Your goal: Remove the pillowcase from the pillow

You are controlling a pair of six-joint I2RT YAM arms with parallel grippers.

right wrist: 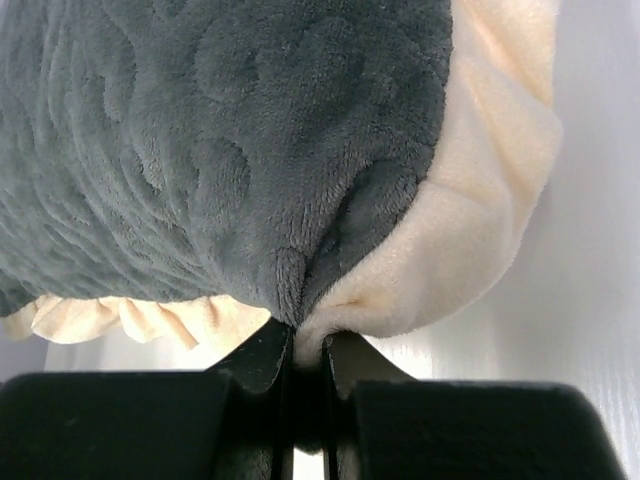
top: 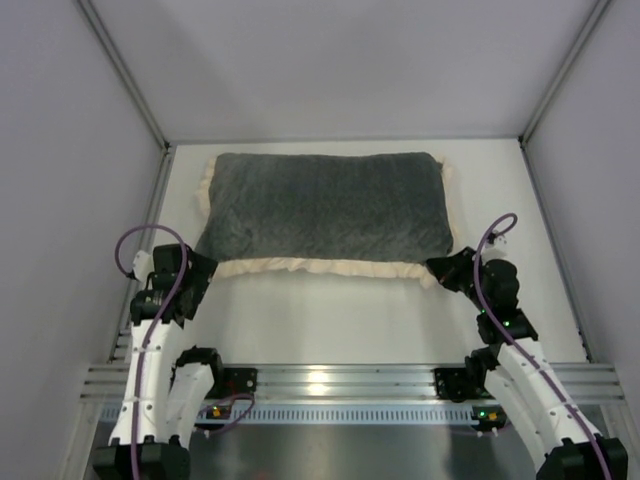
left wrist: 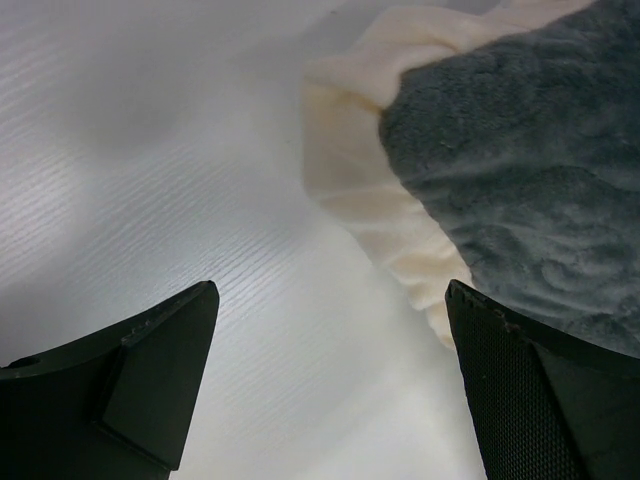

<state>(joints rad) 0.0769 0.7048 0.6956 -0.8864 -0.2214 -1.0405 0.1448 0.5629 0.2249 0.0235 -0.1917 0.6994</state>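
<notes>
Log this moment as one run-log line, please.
left gripper open at pillowcase corner | right gripper shut on pillowcase corner | pillowcase not yet off

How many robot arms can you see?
2. The left black-and-white arm sits by the near-left corner of the dark grey plush, cream-frilled pillowcase; the right arm pinches its near-right corner. None looks hidden.

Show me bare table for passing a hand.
Widest free strip: table between the pillowcase and the arm bases. Narrower strip between it and the right wall. Crowded at both near corners: left gripper, right gripper.
</notes>
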